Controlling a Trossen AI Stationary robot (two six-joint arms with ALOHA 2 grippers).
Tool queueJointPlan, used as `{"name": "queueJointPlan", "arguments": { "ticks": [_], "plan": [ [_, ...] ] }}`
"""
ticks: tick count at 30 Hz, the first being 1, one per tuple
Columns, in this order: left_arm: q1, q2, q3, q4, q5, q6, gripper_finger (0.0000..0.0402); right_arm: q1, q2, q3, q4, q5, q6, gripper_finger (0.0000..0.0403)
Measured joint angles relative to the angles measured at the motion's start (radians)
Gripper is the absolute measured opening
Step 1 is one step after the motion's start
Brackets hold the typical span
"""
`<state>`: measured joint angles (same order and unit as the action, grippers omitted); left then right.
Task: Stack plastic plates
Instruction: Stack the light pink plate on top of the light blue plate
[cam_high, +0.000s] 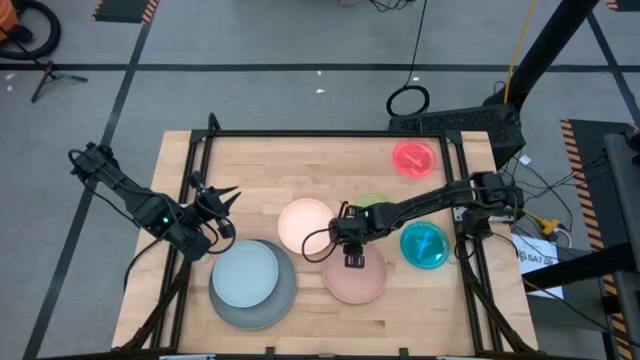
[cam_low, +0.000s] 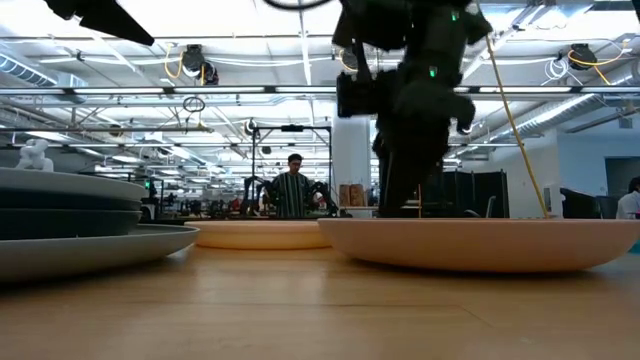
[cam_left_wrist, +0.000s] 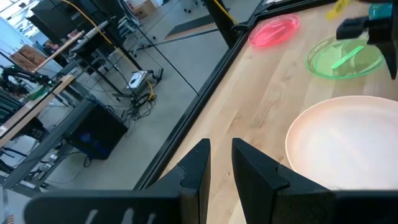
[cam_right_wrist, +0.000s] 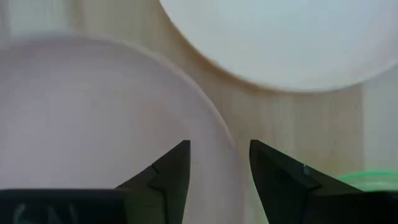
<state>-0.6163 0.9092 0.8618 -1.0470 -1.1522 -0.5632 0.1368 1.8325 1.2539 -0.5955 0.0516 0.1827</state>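
**Thin rims, light plates: the right hand lines up on the pink one**

The right hand hangs over the upper-left rim of the salmon pink plate, low in the middle of the high view. Its fingers are apart, and the right wrist view shows the plate's edge running into the gap between them, so an edge pinch looks intended. The cream plate lies just above and to the left, close by.

These plates look light, stiff and smooth. Lying flat on the tabletop, each offers only its raised lip, so one finger must slip under the rim. A glossy lip may slide out, or the plate may skate away.

A stack already stands lower left: the light blue plate on the large grey plate. The green plate, teal plate and red plate lie at right.

The left hand waits at the tabletop's left edge, fingers slightly apart and empty.
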Motion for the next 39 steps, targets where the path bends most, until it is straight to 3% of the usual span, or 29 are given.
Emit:
{"name": "queueJointPlan", "arguments": {
  "ticks": [10, 23, 33, 39],
  "plan": [
    [0.0, 0.0, 0.0, 0.001, 0.0, -0.003, 0.0074, -0.006, 0.006, -0.074, 0.114, 0.0, 0.007, 0.015],
    [0.0, 0.0, 0.0, 0.001, 0.0, 0.0, 0.0074, -0.007, 0.002, -0.079, 0.107, -0.014, -0.017, 0.0011],
    [0.0, 0.0, 0.0, 0.002, 0.0, 0.001, 0.0074, -0.009, -0.072, 0.046, -0.082, -0.048, 0.034, 0.0005],
    [0.0, 0.0, 0.0, 0.002, 0.0, 0.0, 0.0074, -0.007, -0.132, 0.094, 0.004, -0.048, 0.152, 0.0004]
  ]
}}
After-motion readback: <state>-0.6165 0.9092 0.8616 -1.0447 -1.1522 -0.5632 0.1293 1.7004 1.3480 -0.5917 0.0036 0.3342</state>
